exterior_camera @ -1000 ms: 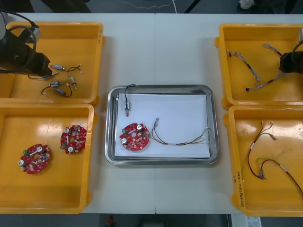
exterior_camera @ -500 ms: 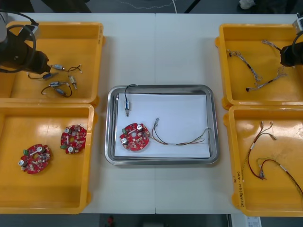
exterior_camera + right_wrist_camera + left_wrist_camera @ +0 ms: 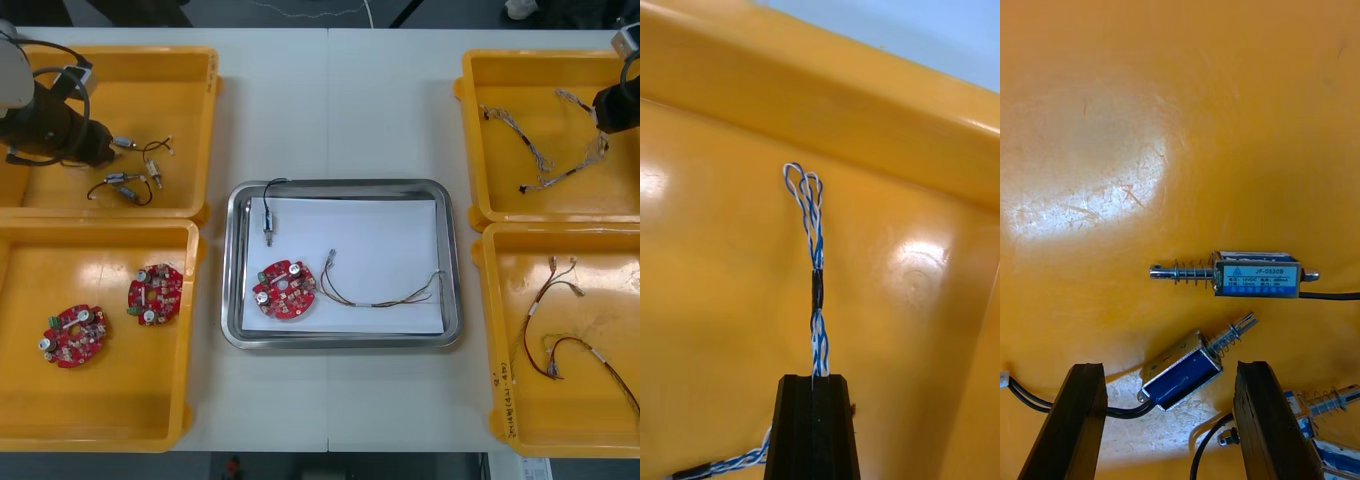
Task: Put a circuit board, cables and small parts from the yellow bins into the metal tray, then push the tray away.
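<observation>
The right claw (image 3: 814, 381) is closed, its black fingers (image 3: 797, 427) pinching a twisted blue and white cable (image 3: 816, 247) that rises from between the tips over the floor of the far right yellow bin (image 3: 480, 70). In the front view this claw sits at that bin's right edge, at the far right corner of the surface (image 3: 330, 100). The left claw (image 3: 1171, 375) stands wide open over the floor of the far left yellow bin (image 3: 180, 70), with a small metal part (image 3: 1180, 367) lying aslant between its fingers, not gripped. A second part (image 3: 1247, 274) lies just beyond. The metal tray (image 3: 340, 185) rests mid-surface, holding a circuit board (image 3: 284, 289) near its near left corner, a black cable (image 3: 270, 195) by its far left corner and a thin cable (image 3: 385, 297) toward its right edge.
</observation>
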### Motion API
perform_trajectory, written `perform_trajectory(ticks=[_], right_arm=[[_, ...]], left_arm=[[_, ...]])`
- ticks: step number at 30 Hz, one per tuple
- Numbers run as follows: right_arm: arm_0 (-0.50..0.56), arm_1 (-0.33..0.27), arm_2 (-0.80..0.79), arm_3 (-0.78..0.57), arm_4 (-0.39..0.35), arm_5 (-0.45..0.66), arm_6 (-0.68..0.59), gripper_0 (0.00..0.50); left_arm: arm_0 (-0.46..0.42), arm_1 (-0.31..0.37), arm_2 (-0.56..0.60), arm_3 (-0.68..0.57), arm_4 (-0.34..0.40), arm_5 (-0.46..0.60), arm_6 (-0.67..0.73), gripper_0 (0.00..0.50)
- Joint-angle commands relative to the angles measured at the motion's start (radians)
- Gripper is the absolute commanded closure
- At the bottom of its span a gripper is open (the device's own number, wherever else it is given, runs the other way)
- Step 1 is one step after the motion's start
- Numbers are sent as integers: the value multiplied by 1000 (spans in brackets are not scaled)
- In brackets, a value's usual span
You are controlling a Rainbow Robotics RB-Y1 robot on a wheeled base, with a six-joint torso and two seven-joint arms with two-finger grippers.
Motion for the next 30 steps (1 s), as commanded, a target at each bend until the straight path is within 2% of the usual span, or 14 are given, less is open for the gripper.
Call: perform_trajectory(ticks=[1, 5, 12, 30], right_arm=[[-25, -1, 37, -85, 21, 72, -85, 500], [-23, -6, 50, -136, 37, 144, -101, 500], [-23, -10, 54, -223, 55, 268, -125, 500], [-23, -15, 54, -568, 86, 727, -197, 500]], left_arm=[[-43, -23, -24, 18, -12, -31, -38, 0], [-28, -23, -58, 19, -8, -77, -31, 0], [-19, -23, -58, 19, -3, -78, -29, 0], [10, -18, -58, 19, 1, -46, -29, 0]])
